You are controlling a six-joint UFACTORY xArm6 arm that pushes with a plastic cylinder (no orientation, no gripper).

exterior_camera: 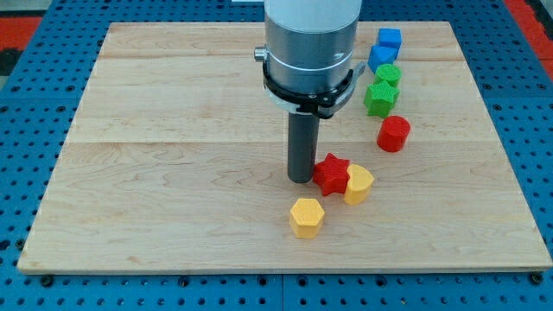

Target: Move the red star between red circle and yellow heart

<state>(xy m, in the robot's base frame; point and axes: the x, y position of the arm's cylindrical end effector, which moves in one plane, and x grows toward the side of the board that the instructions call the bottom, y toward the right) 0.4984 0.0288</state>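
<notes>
The red star [331,174] lies on the wooden board [173,173], right of centre. My tip [301,179] stands right against the star's left side. The yellow heart [359,184] touches the star's right side, slightly lower. The red circle [394,134] sits apart, up and to the right of the star. The star lies left of the gap between the red circle and the yellow heart.
A yellow hexagon [307,217] lies below the star. At the view's top right a column holds a blue cube [390,39], a blue block [383,58], a green block [388,75] and a green star [380,98]. The arm's grey body [311,47] hides the board's top centre.
</notes>
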